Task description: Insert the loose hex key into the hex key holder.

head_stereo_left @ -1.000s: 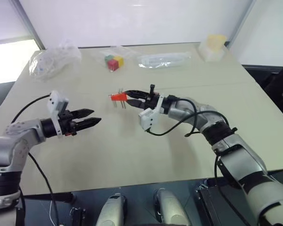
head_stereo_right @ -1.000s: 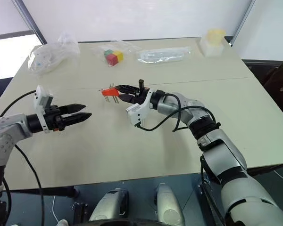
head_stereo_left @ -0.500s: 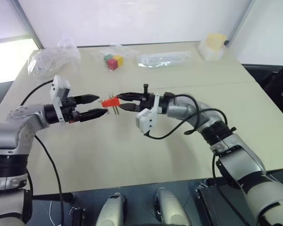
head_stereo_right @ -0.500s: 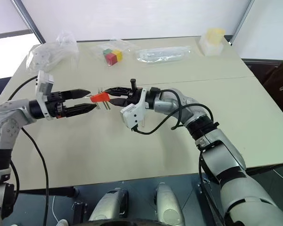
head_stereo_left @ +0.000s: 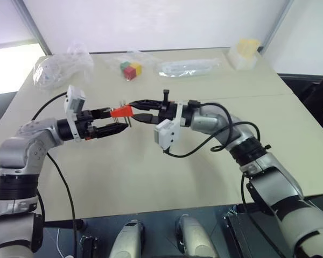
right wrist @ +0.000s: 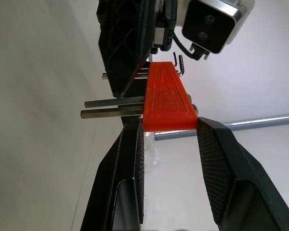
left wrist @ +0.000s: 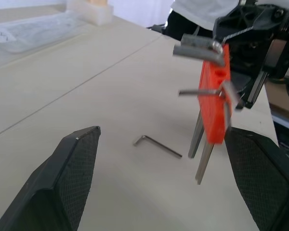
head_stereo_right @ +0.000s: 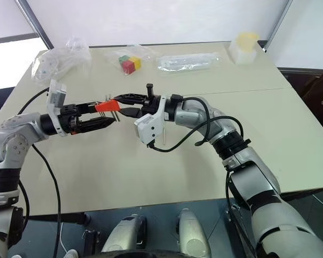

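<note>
Above the beige tabletop (head_stereo_left: 151, 177), right gripper (head_stereo_left: 133, 109) clamped on the small orange-red plastic hex key holder (head_stereo_left: 120, 112), thin metal keys sticking out of it like prongs (block pinched between the two black fingers, plain in the right wrist view). Facing it, left gripper (head_stereo_left: 117, 121) spread wide, nothing held, fingers (left wrist: 62, 178) on either side of the holder without touching. Down on the table, the thin dark L-shaped loose hex key (left wrist: 156, 144), flat, below the holder. Further back: coloured cubes in clear plastic (head_stereo_left: 130, 70), crumpled clear bag (head_stereo_left: 62, 67).
</note>
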`<action>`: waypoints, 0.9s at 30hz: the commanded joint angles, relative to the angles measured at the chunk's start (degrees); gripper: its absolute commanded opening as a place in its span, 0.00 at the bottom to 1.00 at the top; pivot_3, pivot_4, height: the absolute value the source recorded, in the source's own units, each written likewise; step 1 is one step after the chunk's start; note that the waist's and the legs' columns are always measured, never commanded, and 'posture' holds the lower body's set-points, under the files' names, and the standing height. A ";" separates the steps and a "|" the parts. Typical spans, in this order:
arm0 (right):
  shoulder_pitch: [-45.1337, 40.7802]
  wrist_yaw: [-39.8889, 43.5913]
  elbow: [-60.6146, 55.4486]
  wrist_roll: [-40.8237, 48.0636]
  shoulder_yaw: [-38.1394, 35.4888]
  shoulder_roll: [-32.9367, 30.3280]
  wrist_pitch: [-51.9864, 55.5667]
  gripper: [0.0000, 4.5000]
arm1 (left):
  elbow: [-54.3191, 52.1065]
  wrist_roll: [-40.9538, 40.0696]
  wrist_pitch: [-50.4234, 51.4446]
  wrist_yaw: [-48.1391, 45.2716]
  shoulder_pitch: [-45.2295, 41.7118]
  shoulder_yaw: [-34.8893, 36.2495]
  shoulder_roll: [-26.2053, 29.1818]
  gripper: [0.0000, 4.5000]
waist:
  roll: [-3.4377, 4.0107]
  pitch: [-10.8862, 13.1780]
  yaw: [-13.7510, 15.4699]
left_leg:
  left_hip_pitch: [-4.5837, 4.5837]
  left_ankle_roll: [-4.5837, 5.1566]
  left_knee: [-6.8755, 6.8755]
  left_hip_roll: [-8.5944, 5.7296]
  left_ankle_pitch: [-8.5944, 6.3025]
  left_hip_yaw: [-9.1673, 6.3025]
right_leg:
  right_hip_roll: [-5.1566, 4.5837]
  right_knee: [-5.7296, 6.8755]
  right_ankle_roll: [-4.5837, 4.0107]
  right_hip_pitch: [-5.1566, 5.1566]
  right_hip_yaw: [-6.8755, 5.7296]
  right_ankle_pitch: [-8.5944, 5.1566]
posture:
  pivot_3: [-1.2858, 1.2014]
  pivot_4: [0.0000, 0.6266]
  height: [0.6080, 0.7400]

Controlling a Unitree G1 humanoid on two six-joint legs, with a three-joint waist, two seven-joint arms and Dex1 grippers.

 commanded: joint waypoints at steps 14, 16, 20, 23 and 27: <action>-0.17 2.61 -0.72 2.97 -1.59 -0.21 0.02 0.23 | -3.23 -6.69 3.98 3.39 -2.47 4.55 -0.46 0.94 | 0.00 0.00 0.58 | 0.00 0.00 0.00 -0.02 0.00 0.00 | 0.00 0.00 0.00 0.00 -0.02 0.00 | 0.52 0.24 1.00; -0.21 2.73 -0.72 3.08 -1.67 -0.22 0.10 0.23 | -3.51 -6.87 4.13 3.60 -2.12 4.50 -0.58 0.94 | 0.00 0.00 0.59 | 0.00 0.00 0.01 -0.02 0.00 0.00 | -0.01 0.00 0.00 0.00 -0.02 0.00 | 0.52 0.24 1.00; -0.34 2.87 -0.68 3.25 -1.83 -0.17 0.22 0.23 | -3.68 -7.05 4.09 3.77 -1.65 4.32 -0.67 0.88 | 0.00 0.00 0.57 | 0.00 0.00 0.02 -0.03 0.00 0.00 | -0.02 0.00 0.00 0.00 -0.02 0.00 | 0.52 0.24 1.00; -0.51 2.85 -0.63 3.40 -2.01 -0.10 0.49 0.23 | -4.26 -7.27 4.42 3.80 -1.13 3.82 -0.73 0.82 | 0.00 0.00 0.57 | 0.00 0.00 0.01 -0.03 0.00 0.00 | -0.01 0.00 0.00 0.00 -0.02 0.00 | 0.52 0.24 1.00; -0.61 2.82 -0.43 3.42 -2.04 -0.17 0.69 0.23 | -4.99 -7.71 5.05 3.65 -0.33 3.73 -0.70 0.82 | 0.00 0.00 0.55 | -0.01 0.00 0.01 -0.04 0.00 0.01 | -0.02 0.00 0.00 0.00 -0.02 0.00 | 0.52 0.24 1.00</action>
